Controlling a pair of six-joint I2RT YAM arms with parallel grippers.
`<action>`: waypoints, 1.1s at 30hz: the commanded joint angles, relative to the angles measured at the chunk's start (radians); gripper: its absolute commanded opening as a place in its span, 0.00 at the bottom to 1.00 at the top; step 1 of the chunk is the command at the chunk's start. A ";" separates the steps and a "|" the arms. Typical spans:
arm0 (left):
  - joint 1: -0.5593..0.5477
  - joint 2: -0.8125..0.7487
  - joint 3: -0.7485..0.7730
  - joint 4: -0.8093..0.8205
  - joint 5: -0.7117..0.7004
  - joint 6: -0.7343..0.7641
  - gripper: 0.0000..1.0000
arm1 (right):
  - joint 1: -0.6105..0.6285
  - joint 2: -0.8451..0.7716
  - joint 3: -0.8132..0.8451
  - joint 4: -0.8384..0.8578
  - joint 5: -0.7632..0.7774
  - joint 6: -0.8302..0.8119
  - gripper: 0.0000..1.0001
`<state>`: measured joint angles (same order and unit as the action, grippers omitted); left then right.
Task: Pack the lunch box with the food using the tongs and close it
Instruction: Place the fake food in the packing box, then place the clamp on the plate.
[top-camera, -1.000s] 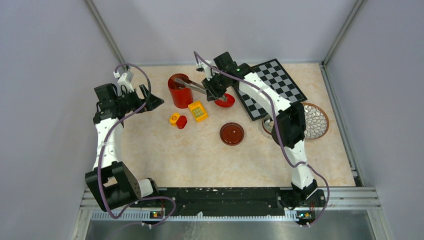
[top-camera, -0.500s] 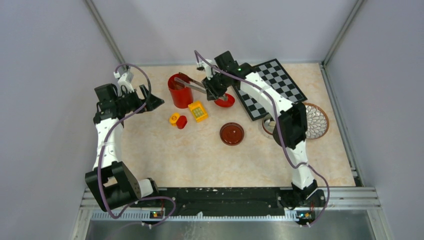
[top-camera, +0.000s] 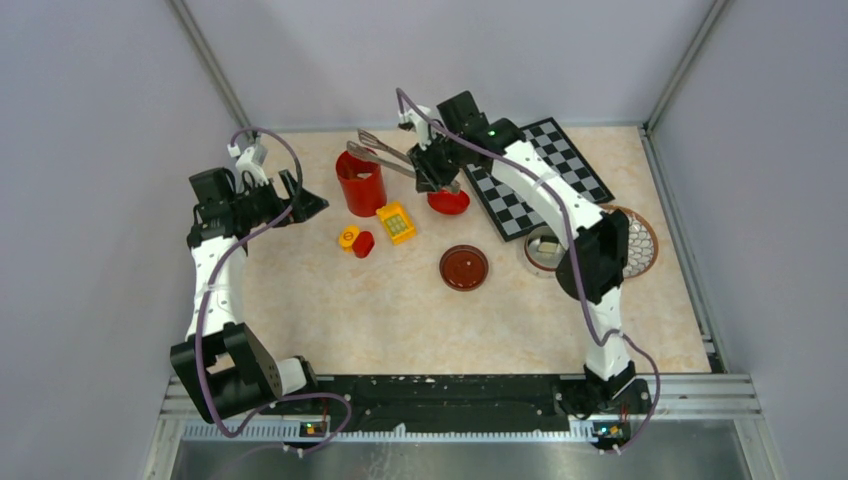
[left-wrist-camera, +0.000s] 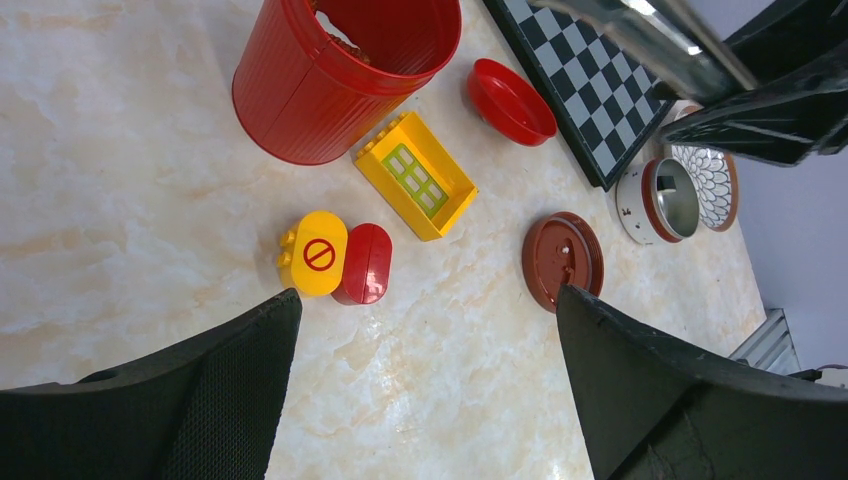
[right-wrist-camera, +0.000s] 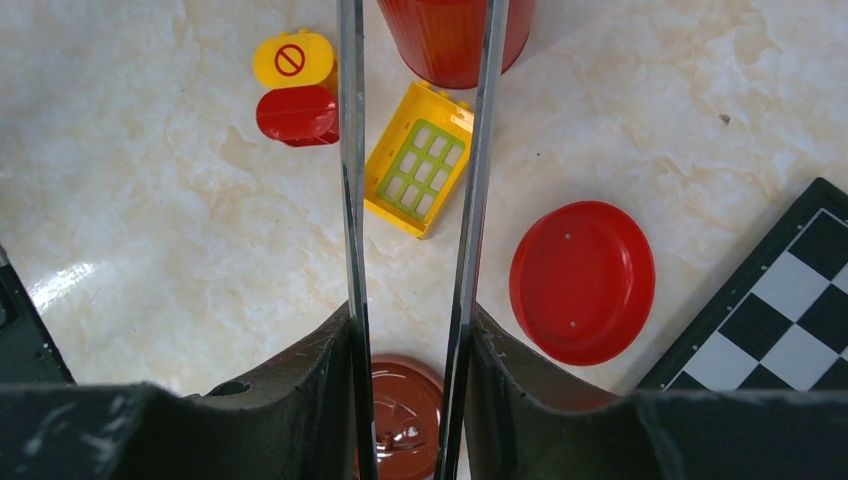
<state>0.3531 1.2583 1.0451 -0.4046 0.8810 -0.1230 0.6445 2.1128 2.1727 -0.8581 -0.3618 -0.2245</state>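
Observation:
My right gripper (top-camera: 432, 170) (right-wrist-camera: 408, 325) is shut on the tongs (top-camera: 385, 155) (right-wrist-camera: 349, 180), one finger pressing on each arm. The two silver arms stand apart and point out over the red bucket (top-camera: 360, 183); their tips show nothing between them from above. The lunch box (top-camera: 545, 250) (left-wrist-camera: 665, 195) stands uncovered by the chessboard's near corner, its brown lid (top-camera: 464, 268) (right-wrist-camera: 405, 410) flat on the table to its left. A brownish bit shows inside the bucket (left-wrist-camera: 340, 80); I cannot tell whether it is the food. My left gripper (top-camera: 300, 200) (left-wrist-camera: 428, 295) hangs open at the left.
A red bowl (top-camera: 449, 202) (right-wrist-camera: 582, 280) sits under my right wrist. A yellow block (top-camera: 396, 222), a small yellow block (top-camera: 349, 238) and a red one (top-camera: 364, 244) lie near the bucket. The chessboard (top-camera: 540, 170) and a patterned plate (top-camera: 640, 240) are at the right.
My right gripper has lifted the tongs up out of the bucket and back a little. The tongs' arms have spread slightly. The left arm has not moved.

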 joint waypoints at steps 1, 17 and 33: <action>0.006 -0.034 -0.006 0.017 0.005 0.019 0.99 | -0.045 -0.163 0.011 0.005 -0.035 0.004 0.36; 0.005 -0.016 0.003 0.015 0.015 0.027 0.99 | -0.531 -0.584 -0.472 -0.043 -0.164 -0.104 0.36; -0.092 -0.057 -0.004 0.015 -0.090 0.092 0.99 | -1.209 -0.768 -0.999 -0.176 -0.269 -0.521 0.36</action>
<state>0.2955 1.2507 1.0447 -0.4053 0.8352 -0.0788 -0.4946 1.3605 1.2312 -1.0210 -0.5797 -0.6060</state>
